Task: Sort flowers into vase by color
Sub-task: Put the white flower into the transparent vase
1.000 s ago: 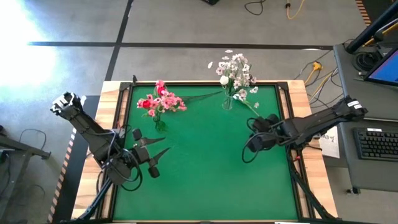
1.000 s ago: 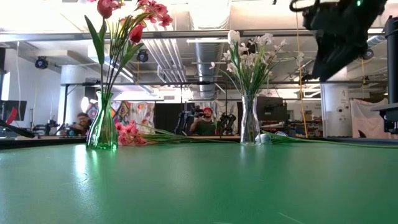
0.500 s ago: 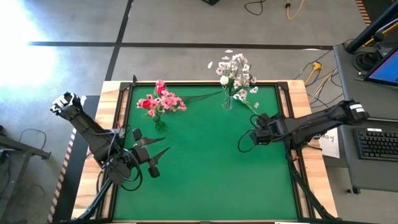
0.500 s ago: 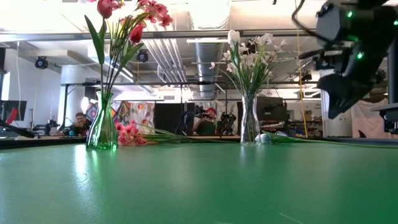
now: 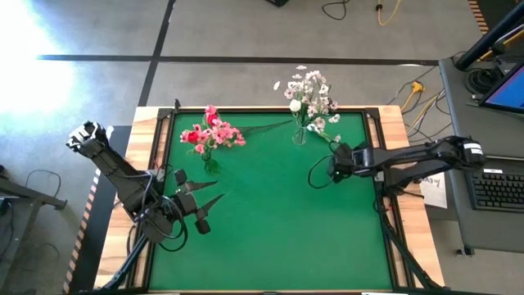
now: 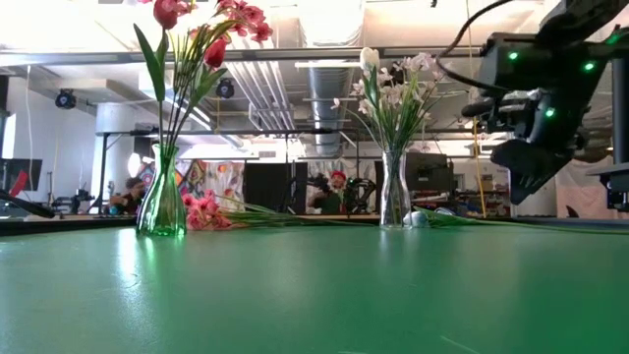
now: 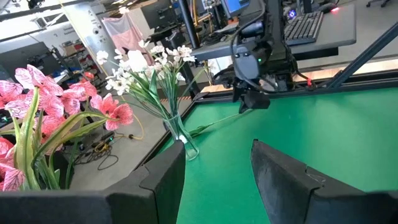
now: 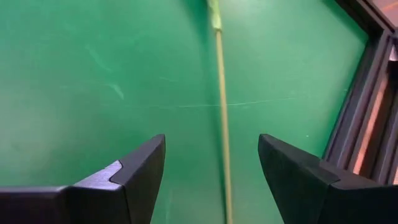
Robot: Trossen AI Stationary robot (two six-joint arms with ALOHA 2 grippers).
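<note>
Now, key relation: a thin green flower stem (image 8: 221, 124) is seen lying flat on the mat, running lengthwise between the parted, empty fingers of the right gripper (image 8: 211, 168) — its long axis is crossed by the closing line.
Nearer arm: right, beside the clear glass vase of white flowers (image 5: 300, 133).
Left gripper (image 5: 203, 205): parked near the table's left edge, fingers apart, nothing held.
Surface: flat green mat (image 5: 270, 221).
Room: 2 vases at the far edge — the other a green-tinted vase of pink and red flowers (image 5: 210, 163).

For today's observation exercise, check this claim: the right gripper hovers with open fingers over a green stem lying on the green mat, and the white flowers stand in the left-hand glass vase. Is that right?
One detail is wrong. The high view shows the white flowers in the right-hand clear glass vase; the left-hand vase holds pink and red ones. The right gripper does hover open over the green stem on the green mat.
</note>
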